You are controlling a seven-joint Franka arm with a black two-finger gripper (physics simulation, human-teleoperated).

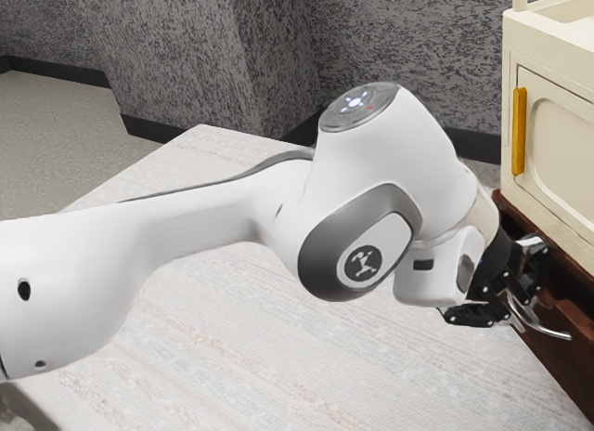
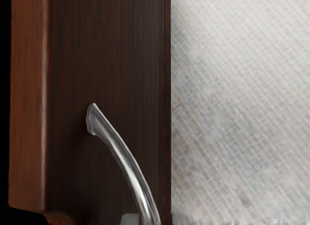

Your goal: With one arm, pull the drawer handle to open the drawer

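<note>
Handle (image 2: 130, 166): curved, shiny metal, lower mid of wrist view, lower R of ext. view, on dark wood drawer front (image 2: 101, 55). Prob. stiff, slick, not fragile; drawer may drag a bit. Best grip: mid-bow, pads either side, then pull straight out. Claw (image 1: 522, 304) mostly closed, tips astride handle, no clamp. Pale counter (image 2: 242, 99) R side, wrist view; cream cabinet (image 1: 557, 162) upper R, ext. view.
</note>
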